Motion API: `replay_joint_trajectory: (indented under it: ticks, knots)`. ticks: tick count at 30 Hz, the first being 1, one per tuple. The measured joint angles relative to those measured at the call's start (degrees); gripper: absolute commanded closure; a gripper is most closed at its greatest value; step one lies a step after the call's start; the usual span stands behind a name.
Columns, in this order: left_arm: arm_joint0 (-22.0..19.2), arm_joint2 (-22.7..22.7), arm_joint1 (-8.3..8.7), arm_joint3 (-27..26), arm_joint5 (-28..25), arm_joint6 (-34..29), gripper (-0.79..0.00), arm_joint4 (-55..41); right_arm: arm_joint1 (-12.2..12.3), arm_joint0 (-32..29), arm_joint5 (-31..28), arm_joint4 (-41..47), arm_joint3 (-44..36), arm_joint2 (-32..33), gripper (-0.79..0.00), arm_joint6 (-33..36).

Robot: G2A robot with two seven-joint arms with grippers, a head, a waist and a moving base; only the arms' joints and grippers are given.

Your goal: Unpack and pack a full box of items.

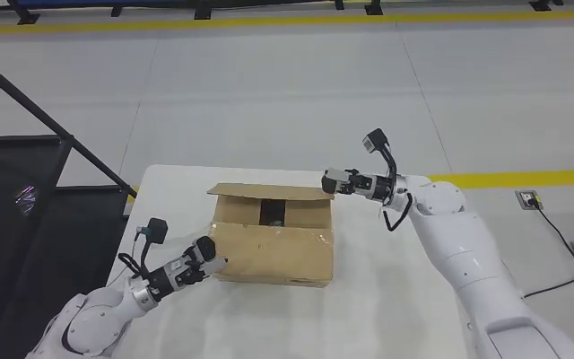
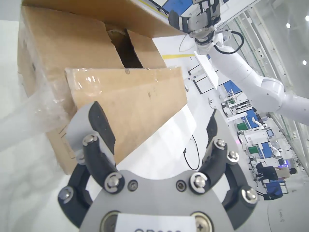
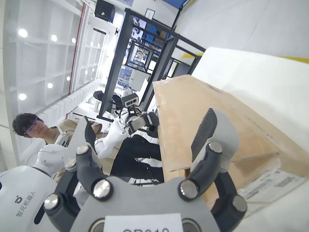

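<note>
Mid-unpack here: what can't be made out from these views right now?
Contents of the brown cardboard box: top view, flaps leave one dark slot; right wrist view, the raised flap blocks the inside.
Whether the open right hand touches that flap: right wrist view, edge sits between its fingers, contact unclear.
Whether the open left hand touches the taped front flap: left wrist view, one finger overlaps it.

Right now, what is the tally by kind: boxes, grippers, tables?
Cardboard box: 1
Grippers (left gripper, right gripper): 2
Table: 1
Total: 4
</note>
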Motion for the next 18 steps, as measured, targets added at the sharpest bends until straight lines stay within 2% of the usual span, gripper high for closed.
replay_joint_trajectory:
  ticks: [4,10,18]
  knots:
    - [-0.9,1.1,-0.33,0.3,0.5,0.8,-0.785,0.7,0.5,-0.4,4.9,-0.7,-0.5,-0.6,-0.785,3.6]
    - [-1.6,1.9,-0.62,0.4,0.6,0.6,-0.785,1.3,0.4,-1.5,12.3,-2.1,-2.6,-2.2,-0.785,3.8]
    - [-2.1,2.2,-0.89,0.5,1.0,0.9,-0.785,1.9,0.2,-4.2,16.3,1.8,-5.1,-2.4,-0.785,5.0]
